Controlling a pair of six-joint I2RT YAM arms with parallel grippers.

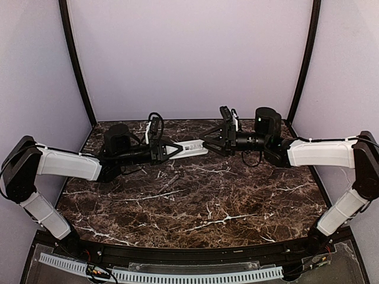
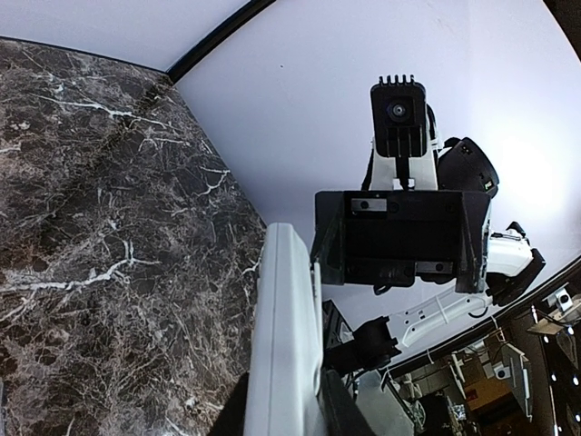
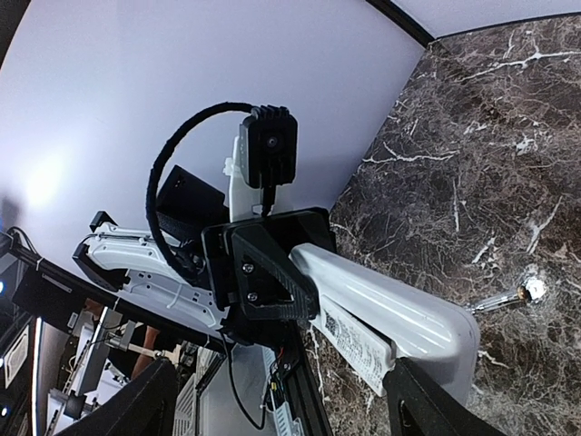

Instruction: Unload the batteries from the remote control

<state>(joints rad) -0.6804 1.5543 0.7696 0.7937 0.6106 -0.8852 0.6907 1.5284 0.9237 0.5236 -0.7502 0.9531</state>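
The remote control (image 1: 192, 147) sits in the air over the back middle of the table (image 1: 249, 201), lying left to right. Its left end is clamped in the left gripper (image 1: 179, 149), and its right end lies at the tip of one of the spread fingers of the right gripper (image 1: 207, 142). A battery (image 1: 169, 183) lies on the table in front of the remote, nearer its left end.

The remote control (image 1: 192, 148) is white, the table (image 1: 237, 201) dark brown veined white, walls (image 1: 189, 59) seemingly lilac.

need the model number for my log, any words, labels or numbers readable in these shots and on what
Nothing here can be read as text.
Dark print on the white sticker on the slim white rectangular remote control: too small and blurred to read.
No other writing shows.
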